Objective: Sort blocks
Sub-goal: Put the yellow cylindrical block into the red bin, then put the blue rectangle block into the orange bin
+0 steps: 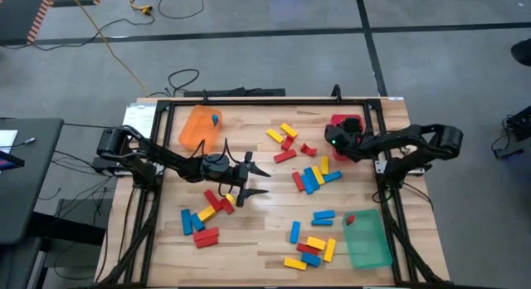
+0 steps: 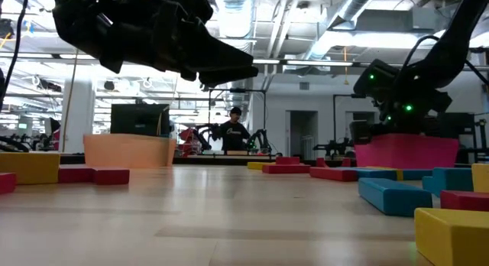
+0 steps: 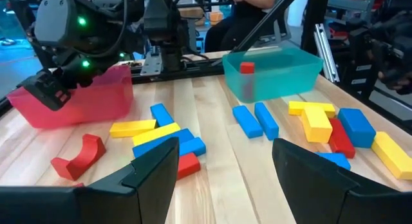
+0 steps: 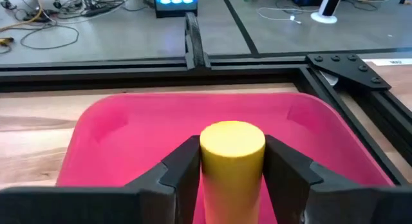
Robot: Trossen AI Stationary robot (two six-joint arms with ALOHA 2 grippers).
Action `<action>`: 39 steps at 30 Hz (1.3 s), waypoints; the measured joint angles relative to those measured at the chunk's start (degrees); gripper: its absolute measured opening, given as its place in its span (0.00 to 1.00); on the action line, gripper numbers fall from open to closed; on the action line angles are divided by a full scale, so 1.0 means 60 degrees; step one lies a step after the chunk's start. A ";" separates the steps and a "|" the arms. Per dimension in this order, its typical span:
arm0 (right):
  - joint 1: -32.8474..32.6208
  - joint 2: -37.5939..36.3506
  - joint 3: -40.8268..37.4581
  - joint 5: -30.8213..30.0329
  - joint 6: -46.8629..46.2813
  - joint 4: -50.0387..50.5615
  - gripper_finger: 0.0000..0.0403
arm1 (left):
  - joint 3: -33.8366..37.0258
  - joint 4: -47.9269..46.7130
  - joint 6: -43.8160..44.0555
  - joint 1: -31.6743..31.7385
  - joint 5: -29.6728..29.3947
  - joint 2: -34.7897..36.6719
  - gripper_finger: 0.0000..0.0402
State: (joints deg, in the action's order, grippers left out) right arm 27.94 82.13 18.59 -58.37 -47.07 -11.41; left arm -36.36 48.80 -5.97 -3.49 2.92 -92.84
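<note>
Three trays ring the scattered blocks [image 1: 313, 178] on the table [image 1: 265, 231], and each carries its own risk, taken from the left arm's side across. Nearest the left arm, the orange tray [image 1: 199, 129] already holds a blue block [image 1: 215, 120], so a colour rule mixed up there would be hard to undo. Just beside a small cluster of red and yellow blocks, the left gripper [image 1: 255, 180] hovers over bare wood mid-table with its fingers spread and nothing between them; a careless descent could scatter that cluster. Further right, the right gripper [image 4: 232, 176] hangs above the red tray [image 4: 212, 121], its fingers flanking a yellow piece [image 4: 232, 153] with a rounded top, though I cannot tell whether they clamp it or have let go. Released crooked, it could bounce off the rim. The green tray [image 1: 366, 239], holding one red block [image 1: 350, 220], sits near the front right corner.
</note>
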 joint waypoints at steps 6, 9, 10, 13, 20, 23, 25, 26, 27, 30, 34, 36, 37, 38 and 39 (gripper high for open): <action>0.0005 0.0000 0.0000 0.0102 0.0088 -0.0040 0.43 | 0.0000 -0.0050 -0.0019 -0.0004 0.0000 0.0000 0.61; -0.0005 0.0003 0.0000 0.0244 0.0316 -0.0203 0.44 | 0.0000 -0.0099 -0.0015 -0.0011 0.0000 0.0000 0.61; -0.0040 0.0001 0.0000 0.0254 0.0339 -0.0243 0.44 | 0.0000 -0.0099 -0.0012 -0.0014 0.0002 0.0000 0.61; -0.0147 -0.0004 0.0000 0.0266 0.0365 -0.0302 0.46 | 0.0000 -0.0099 -0.0008 -0.0040 0.0002 0.0000 0.61; -0.0415 -0.0007 0.0000 0.0311 0.0758 -0.0544 0.50 | 0.0000 -0.0298 -0.0034 -0.0106 0.0004 0.0000 0.61; -0.0529 -0.0007 0.0000 0.0343 0.1071 -0.0796 0.52 | 0.0000 -0.0444 -0.0037 -0.0102 0.0002 0.0000 0.61; -0.0579 -0.0007 0.0004 0.0343 0.1117 -0.0815 0.54 | 0.0000 -0.0581 -0.0051 -0.0102 0.0000 0.0000 0.61; -0.0595 -0.0007 0.0004 0.0339 0.1135 -0.0807 0.55 | 0.0000 -0.0653 -0.0072 -0.0105 0.0004 0.0000 0.61; -0.0596 -0.0007 0.0004 0.0338 0.1140 -0.0806 0.55 | 0.0000 -0.0728 -0.0074 -0.0104 0.0004 0.0000 0.61; -0.0651 -0.0007 0.0004 0.0315 0.1147 -0.0791 0.57 | 0.0000 -0.0955 -0.0077 -0.0102 0.0002 0.0000 0.61; -0.0817 -0.0049 0.0007 0.0292 0.1252 -0.0774 0.57 | 0.0000 -0.1223 -0.0077 -0.0102 0.0004 0.0000 0.61; -0.0955 -0.0199 0.0007 0.0257 0.1538 -0.0766 0.57 | 0.0003 -0.1363 -0.0078 -0.0102 0.0002 0.0000 0.61; -0.1034 -0.0305 0.0007 0.0250 0.1687 -0.0766 0.57 | 0.0004 -0.1438 -0.0078 -0.0102 0.0002 0.0000 0.61; -0.1105 -0.0440 0.0007 0.0245 0.1855 -0.0752 0.57 | 0.0004 -0.1530 -0.0078 -0.0102 0.0004 0.0000 0.61; -0.1171 -0.0614 0.0007 0.0239 0.2044 -0.0740 0.57 | 0.0004 -0.1621 -0.0081 -0.0102 0.0004 0.0000 0.61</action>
State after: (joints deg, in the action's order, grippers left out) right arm 20.91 78.44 18.63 -56.94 -34.80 -15.86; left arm -36.34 39.07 -6.46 -4.10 2.94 -92.84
